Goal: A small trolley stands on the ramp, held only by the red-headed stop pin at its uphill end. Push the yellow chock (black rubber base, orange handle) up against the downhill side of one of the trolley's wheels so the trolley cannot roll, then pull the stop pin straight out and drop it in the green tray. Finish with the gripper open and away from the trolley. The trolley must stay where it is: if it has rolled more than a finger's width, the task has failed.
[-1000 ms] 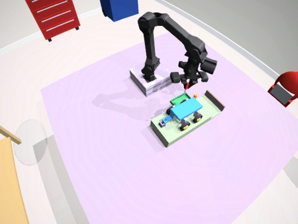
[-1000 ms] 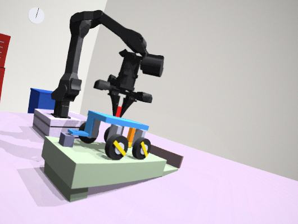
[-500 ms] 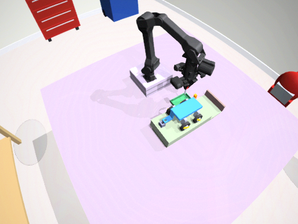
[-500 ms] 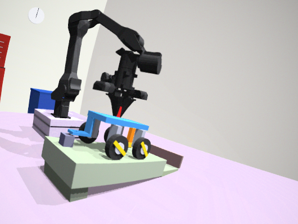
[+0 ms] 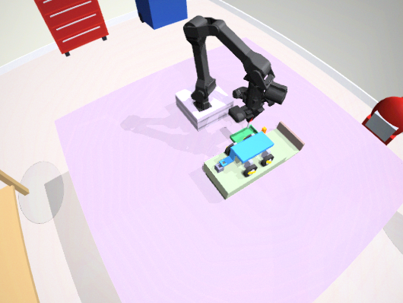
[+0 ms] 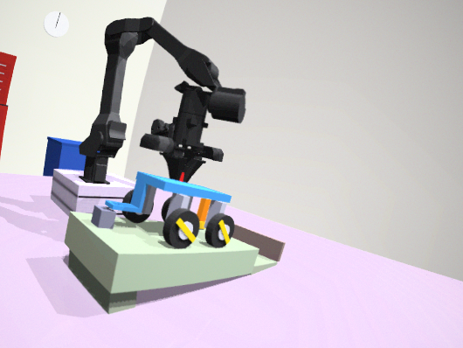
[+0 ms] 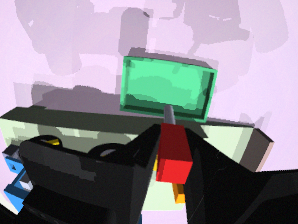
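Observation:
My gripper (image 5: 249,119) (image 6: 183,176) (image 7: 170,132) is shut on the stop pin's red head (image 7: 174,159). The grey shaft points down, and in the wrist view its tip overlaps the ramp-side rim of the green tray (image 5: 241,135) (image 7: 123,86). The trolley (image 5: 252,146) (image 6: 188,186) stands on the ramp (image 5: 227,186) (image 6: 183,268). Its blue hitch is beside the grey block (image 5: 219,167) (image 6: 104,217) at the uphill end. The chock's orange handle (image 5: 264,129) (image 6: 203,212) (image 7: 179,194) stands upright on the ramp by the trolley's far side. Its contact with a wheel is hidden.
A brown end board (image 5: 290,135) (image 6: 264,244) (image 7: 260,149) closes the ramp's low end. The arm's pale base block (image 5: 190,113) (image 6: 65,192) is behind the ramp. The tray lies beside the ramp on the arm's side. The trolley deck is close to the gripper.

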